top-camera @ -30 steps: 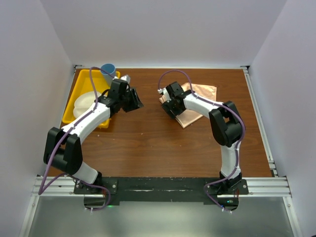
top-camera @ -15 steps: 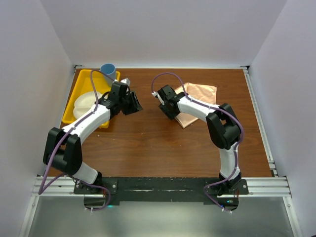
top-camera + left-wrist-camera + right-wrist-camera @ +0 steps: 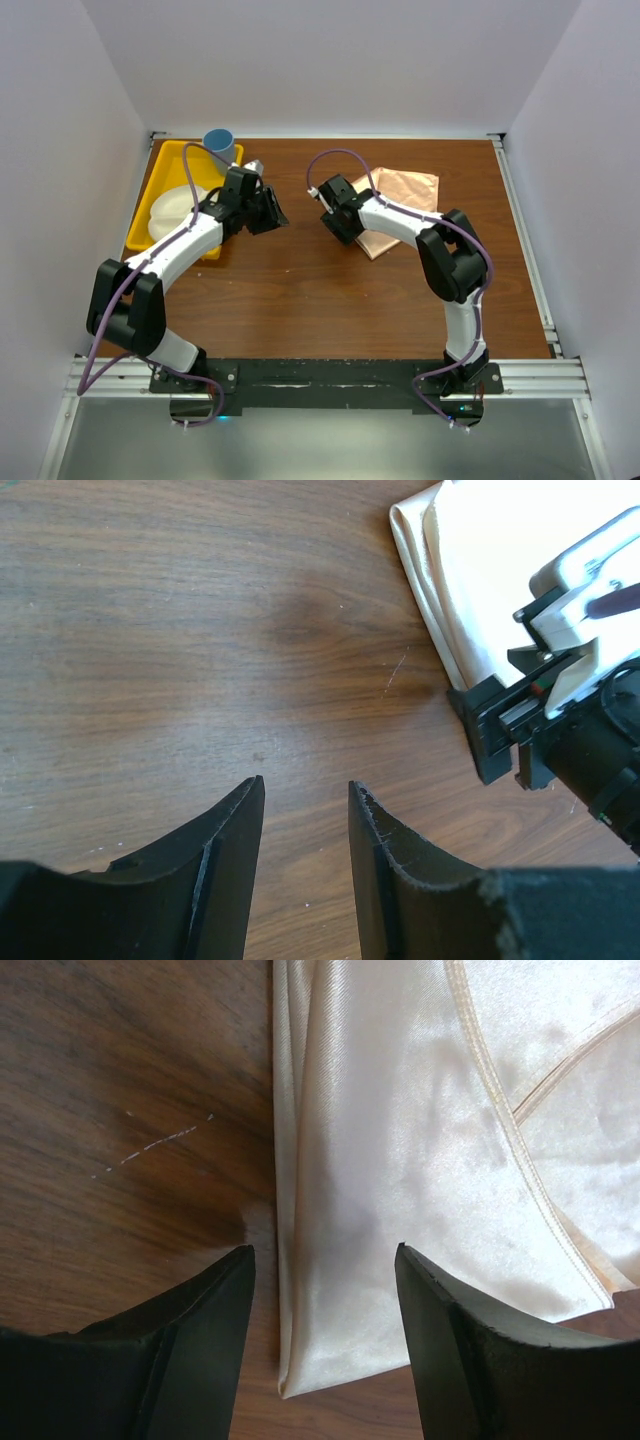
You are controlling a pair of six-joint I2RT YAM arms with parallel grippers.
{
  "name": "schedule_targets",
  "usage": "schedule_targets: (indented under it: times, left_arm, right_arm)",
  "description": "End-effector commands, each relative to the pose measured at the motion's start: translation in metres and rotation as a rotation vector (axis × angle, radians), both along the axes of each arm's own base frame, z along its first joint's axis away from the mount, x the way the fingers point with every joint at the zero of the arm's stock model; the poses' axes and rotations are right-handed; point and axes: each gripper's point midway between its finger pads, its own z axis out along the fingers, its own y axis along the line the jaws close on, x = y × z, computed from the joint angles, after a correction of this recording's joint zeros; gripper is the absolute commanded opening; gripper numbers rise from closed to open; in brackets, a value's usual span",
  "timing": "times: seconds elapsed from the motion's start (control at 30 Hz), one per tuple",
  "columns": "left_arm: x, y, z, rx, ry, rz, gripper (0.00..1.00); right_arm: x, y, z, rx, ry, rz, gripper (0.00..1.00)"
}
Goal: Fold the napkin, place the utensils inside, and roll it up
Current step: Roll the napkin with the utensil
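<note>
White shells over black joints on left arm (image 3: pixel 185 240) and right arm (image 3: pixel 398 214). Purple cable (image 3: pixel 190 165) looped along each, wrist down to base. Flat black base plates (image 3: pixel 190 381) with small bolts. Matte black tapered fingers on left gripper (image 3: pixel 305 783) and right gripper (image 3: pixel 322 1250), inner edges scuffed and pale.

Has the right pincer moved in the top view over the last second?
Yes. The right pincer has shifted slightly left, toward the left edge of the napkin, which stayed put.
</note>
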Motion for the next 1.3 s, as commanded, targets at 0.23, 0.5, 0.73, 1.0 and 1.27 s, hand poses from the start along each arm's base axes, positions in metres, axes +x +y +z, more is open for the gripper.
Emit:
schedule_targets:
  times: [0.23,0.5,0.73,1.0,1.27]
  left_arm:
    - [0.006,0.011,0.014,0.013,-0.062,0.044,0.45]
    - [0.006,0.013,0.015,0.014,-0.065,0.049,0.46]
    - [0.006,0.016,0.011,0.018,-0.057,0.047,0.46]
    - [0.005,0.009,-0.002,-0.008,-0.021,0.029,0.47]
    - [0.018,-0.045,-0.016,-0.273,0.078,-0.037,0.52]
  right_arm:
    - [0.012,-0.012,-0.018,-0.105,-0.062,-0.009,0.63]
    - [0.003,-0.008,-0.041,0.011,0.053,-0.016,0.57]
    - [-0.019,-0.001,-0.066,0.159,0.258,-0.008,0.52]
    - [-0.037,-0.001,-0.086,0.239,0.392,-0.033,0.22]
    - [-0.055,0.018,-0.083,0.371,0.482,-0.036,0.06]
